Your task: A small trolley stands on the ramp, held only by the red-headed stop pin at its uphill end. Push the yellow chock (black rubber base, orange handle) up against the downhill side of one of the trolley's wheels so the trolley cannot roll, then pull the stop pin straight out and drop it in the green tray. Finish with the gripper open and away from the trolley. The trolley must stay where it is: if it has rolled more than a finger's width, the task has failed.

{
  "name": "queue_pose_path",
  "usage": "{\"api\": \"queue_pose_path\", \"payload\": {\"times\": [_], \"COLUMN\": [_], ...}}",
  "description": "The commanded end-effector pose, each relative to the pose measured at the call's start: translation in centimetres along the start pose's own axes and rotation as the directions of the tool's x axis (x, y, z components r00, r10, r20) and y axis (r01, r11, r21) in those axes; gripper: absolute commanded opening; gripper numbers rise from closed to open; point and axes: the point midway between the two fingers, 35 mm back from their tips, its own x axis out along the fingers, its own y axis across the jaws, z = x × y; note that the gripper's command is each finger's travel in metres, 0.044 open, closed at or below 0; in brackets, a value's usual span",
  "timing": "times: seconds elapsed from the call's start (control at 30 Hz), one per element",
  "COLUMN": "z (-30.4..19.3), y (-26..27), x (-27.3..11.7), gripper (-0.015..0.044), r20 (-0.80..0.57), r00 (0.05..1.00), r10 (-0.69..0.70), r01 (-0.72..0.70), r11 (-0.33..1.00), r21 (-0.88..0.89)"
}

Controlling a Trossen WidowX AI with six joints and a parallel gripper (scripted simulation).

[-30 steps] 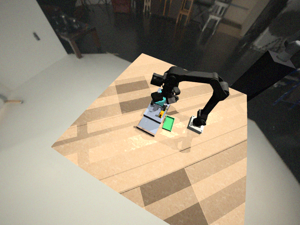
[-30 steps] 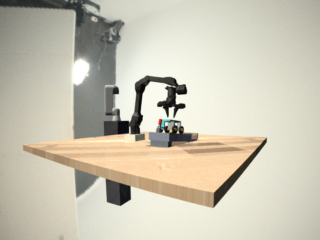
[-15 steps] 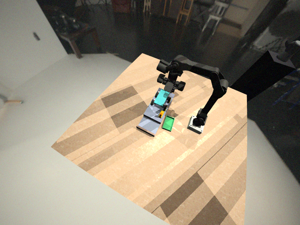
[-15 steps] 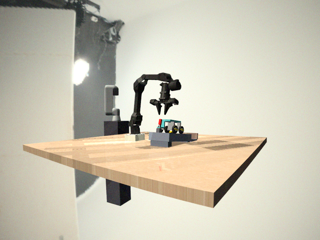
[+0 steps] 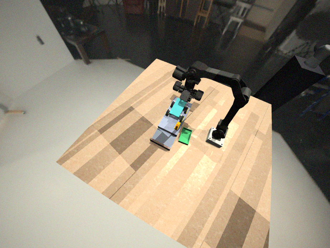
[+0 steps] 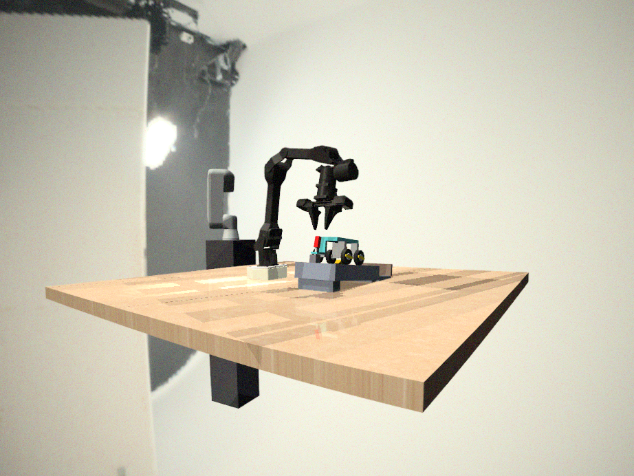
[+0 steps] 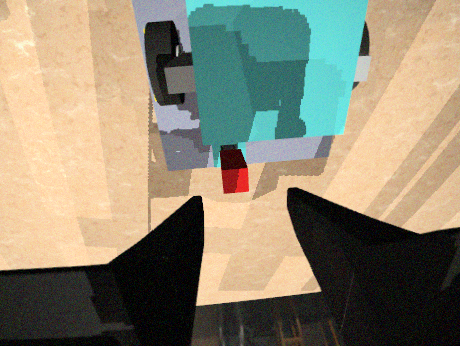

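The teal trolley [image 5: 178, 108] [image 6: 333, 239] [image 7: 330, 90] stands on the grey-blue ramp [image 5: 165, 124] [image 6: 358, 273] [image 7: 280, 150]. The yellow chock [image 5: 176, 125] with its orange handle is on the ramp at a downhill wheel, on the tray side; whether they touch is too small to tell. The red-headed stop pin [image 6: 317, 241] [image 7: 235, 179] stands upright at the trolley's uphill end. My gripper [image 6: 320, 228] [image 7: 245, 200] is open and empty, pointing down above the pin's head. In the wrist view the head shows between and slightly beyond the fingertips. The green tray [image 5: 185, 137] is empty beside the ramp.
The arm's white base [image 5: 216, 143] [image 6: 266, 273] stands on the wooden table [image 5: 159, 170] [image 6: 307, 327], on the tray's side of the ramp. A dark end stop [image 5: 159, 144] crosses the ramp's low end. The trolley's deck lies close beside the space under the fingers.
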Motion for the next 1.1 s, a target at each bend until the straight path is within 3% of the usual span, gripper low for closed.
{"api": "queue_pose_path", "payload": {"times": [0.0, 1.07], "z": [0.0, -0.1], "y": [0.1, 0.0], "x": [0.9, 4.1], "gripper": [0.019, 0.019], "r20": [-0.005, -0.005], "r00": [1.0, 1.0], "r10": [0.009, 0.009], "r01": [-0.009, -0.009], "r11": [1.0, 1.0], "r21": [-0.001, -0.001]}}
